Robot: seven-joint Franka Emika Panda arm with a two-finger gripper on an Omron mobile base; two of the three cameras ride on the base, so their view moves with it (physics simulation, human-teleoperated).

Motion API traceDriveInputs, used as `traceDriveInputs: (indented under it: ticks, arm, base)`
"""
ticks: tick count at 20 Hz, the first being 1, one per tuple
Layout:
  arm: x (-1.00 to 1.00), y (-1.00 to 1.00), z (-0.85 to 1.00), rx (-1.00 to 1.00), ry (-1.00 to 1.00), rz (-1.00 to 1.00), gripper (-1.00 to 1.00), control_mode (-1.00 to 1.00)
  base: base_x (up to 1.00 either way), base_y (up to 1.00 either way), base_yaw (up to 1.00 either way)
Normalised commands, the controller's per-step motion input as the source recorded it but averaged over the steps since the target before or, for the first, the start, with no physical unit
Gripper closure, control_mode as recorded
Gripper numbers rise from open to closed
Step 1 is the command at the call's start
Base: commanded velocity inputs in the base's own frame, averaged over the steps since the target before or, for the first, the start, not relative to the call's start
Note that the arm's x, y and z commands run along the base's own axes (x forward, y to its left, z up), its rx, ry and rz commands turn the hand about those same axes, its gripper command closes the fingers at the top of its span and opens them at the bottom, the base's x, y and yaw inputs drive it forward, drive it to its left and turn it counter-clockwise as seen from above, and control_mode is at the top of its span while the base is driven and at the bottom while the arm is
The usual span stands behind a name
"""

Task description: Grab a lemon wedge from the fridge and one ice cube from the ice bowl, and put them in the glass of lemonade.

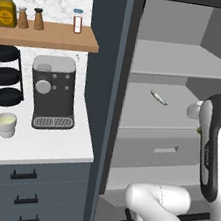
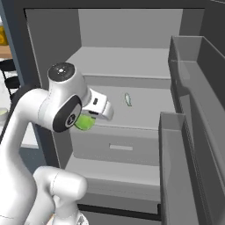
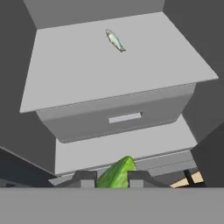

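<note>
One lemon wedge (image 3: pixel 117 173) sits pinched between our gripper (image 3: pixel 112 178) fingertips, just outside the open fridge (image 2: pixel 132 66), by the drawer front. We grip it across its narrow body so it won't slip before the glass of lemonade (image 1: pixel 5 124).

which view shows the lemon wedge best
The hand view: the lemon wedge sits green between the pincer fingertips. The right base view shows it half hidden behind the wrist; the left base view barely a sliver.
</note>
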Motion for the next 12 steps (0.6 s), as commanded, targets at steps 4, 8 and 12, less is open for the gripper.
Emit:
traceDriveInputs:
  ticks: [4, 8, 12]
  arm:
    - [-0.16, 0.01, 0.0, 0.0, 0.0, 0.0, 1.0, 1.0]
    - [0.0, 0.0, 0.0, 0.0, 0.0, 0.0, 1.0, 1.0]
    - [0.0, 0.0, 0.0, 0.0, 0.0, 0.0, 1.0, 1.0]
  base:
    - [-0.05, 0.07, 0.0]
    - [-0.26, 0.77, 0.0]
    - [-0.06, 1.0, 0.0]
